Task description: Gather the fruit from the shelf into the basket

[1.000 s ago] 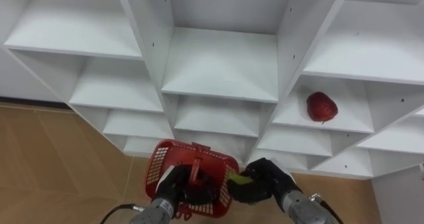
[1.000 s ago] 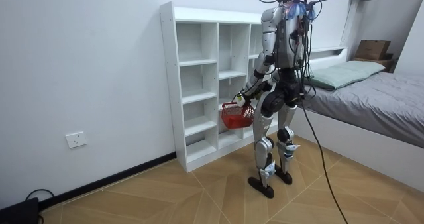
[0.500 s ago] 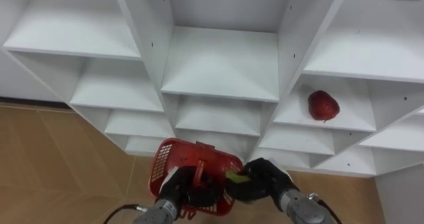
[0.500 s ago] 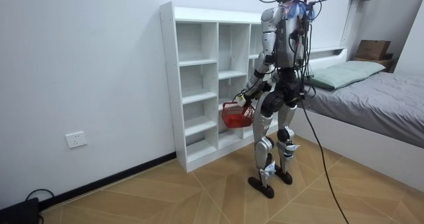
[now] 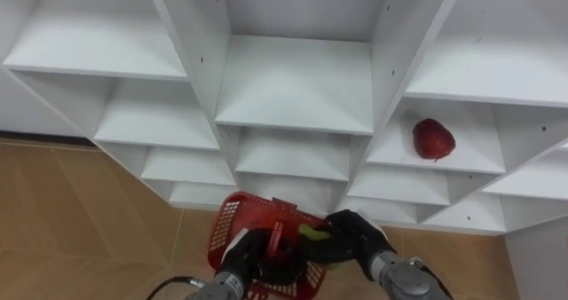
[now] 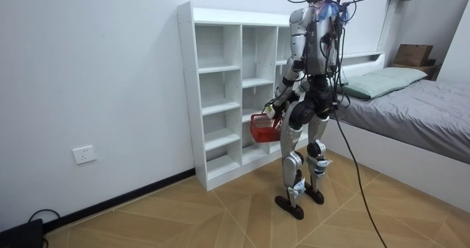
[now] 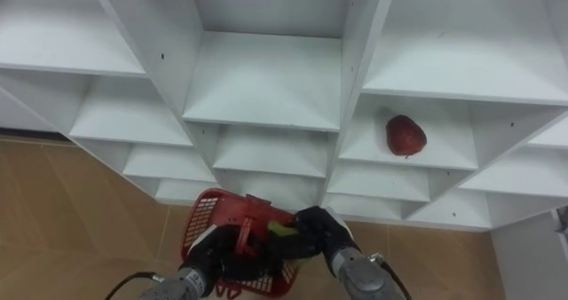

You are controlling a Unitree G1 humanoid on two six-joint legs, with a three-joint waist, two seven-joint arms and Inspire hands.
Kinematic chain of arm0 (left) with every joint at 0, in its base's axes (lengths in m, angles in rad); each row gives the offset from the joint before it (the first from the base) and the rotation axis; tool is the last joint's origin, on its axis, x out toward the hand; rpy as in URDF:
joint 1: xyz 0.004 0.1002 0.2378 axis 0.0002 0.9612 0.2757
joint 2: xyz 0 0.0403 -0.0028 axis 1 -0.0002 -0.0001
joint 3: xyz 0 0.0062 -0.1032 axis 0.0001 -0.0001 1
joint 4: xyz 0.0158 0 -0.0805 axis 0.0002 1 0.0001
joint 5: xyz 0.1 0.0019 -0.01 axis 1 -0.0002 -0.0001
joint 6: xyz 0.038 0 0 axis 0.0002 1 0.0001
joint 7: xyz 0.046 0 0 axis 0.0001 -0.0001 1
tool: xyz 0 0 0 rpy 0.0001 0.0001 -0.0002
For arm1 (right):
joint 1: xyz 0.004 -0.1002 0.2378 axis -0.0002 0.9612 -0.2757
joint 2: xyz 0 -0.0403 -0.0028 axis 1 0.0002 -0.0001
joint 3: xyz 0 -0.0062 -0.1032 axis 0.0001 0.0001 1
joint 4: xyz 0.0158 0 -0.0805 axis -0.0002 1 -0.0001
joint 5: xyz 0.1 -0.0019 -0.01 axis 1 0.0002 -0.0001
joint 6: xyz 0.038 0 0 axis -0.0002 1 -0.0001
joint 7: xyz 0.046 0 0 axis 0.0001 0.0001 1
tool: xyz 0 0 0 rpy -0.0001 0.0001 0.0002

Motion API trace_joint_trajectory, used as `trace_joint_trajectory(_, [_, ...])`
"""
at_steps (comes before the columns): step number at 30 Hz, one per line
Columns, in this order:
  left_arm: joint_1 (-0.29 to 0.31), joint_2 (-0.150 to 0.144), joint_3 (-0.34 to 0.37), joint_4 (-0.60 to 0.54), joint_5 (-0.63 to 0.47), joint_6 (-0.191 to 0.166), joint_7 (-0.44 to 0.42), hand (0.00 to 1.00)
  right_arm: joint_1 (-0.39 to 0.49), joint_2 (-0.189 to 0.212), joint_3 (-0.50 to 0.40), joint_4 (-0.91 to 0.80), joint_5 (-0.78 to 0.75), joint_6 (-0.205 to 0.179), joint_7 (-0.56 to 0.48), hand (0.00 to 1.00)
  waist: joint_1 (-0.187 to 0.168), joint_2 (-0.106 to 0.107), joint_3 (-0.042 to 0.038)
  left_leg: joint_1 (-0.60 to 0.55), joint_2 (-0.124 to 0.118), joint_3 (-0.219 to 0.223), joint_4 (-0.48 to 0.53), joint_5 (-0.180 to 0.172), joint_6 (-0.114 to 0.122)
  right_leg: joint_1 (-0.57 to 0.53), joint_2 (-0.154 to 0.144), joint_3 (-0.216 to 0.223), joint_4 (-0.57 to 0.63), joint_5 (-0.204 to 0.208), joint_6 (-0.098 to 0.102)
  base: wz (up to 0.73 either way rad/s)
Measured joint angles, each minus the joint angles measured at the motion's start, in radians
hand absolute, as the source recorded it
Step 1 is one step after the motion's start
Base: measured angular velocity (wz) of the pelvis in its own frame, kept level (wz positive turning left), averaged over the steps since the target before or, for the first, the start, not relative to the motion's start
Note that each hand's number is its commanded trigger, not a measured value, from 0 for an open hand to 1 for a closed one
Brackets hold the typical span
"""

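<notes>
1. Your right hand (image 5: 353,240) sits low in the eye views, right of centre. Its dark fingers are curled round a small yellow-green fruit (image 5: 312,234), which peeks out at the fingertips.
2. That fruit is at the right-hand rim of the red basket (image 5: 229,225), just above its mesh wall and touching or nearly touching it. You cannot tell from here whether it is already past the rim.
3. Your left hand (image 5: 245,252) is just beside the right one. Its fingers are wrapped round the basket's upright red handle (image 5: 276,236), and it carries the basket.
4. The basket hangs in front of the lower shelves of the white closet (image 5: 297,87), above the wooden floor (image 5: 80,211).
5. A red fruit (image 5: 433,138) lies alone on a shelf in the closet's right column. It is up and to the right of your right hand and well apart from it.
6. In the room view you stand upright facing the closet, close to it, with the basket held at about hip height between you and the shelves. A bed (image 6: 411,108) stands on the room view's right.
</notes>
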Motion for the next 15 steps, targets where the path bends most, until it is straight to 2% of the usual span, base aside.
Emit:
trace_joint_trajectory(13, [-0.001, -0.014, 0.0, 0.0, -0.002, 0.006, -0.001, 1.0, -0.022, 0.026, -0.001, 0.054, 0.066, 0.001, -0.011, 1.0, 0.0, 0.001, 0.0002, 0.002, 0.0, 0.001, 0.0, 0.0, 0.0, 0.001, 0.001, 0.001, 0.0, 0.0, 0.0, 0.0])
trace_joint_trajectory(14, [-0.001, -0.015, 0.0, 0.0, -0.002, 0.008, -0.001, 1.0, -0.026, 0.027, -0.001, 0.064, 0.069, 0.001, -0.011, 0.75, 0.0, 0.002, 0.0007, 0.002, 0.0, 0.001, 0.0, 0.0, 0.0, 0.001, 0.001, 0.001, 0.0, 0.0, 0.0, 0.0])
trace_joint_trajectory(15, [-0.001, -0.016, 0.0, 0.0, -0.002, 0.009, -0.001, 1.0, -0.032, 0.029, -0.001, 0.077, 0.07, 0.001, -0.012, 0.56, 0.0, 0.004, 0.0018, 0.002, 0.0, 0.001, 0.0, 0.0, 0.0, 0.001, 0.001, 0.001, 0.001, 0.0, 0.0, 0.0])
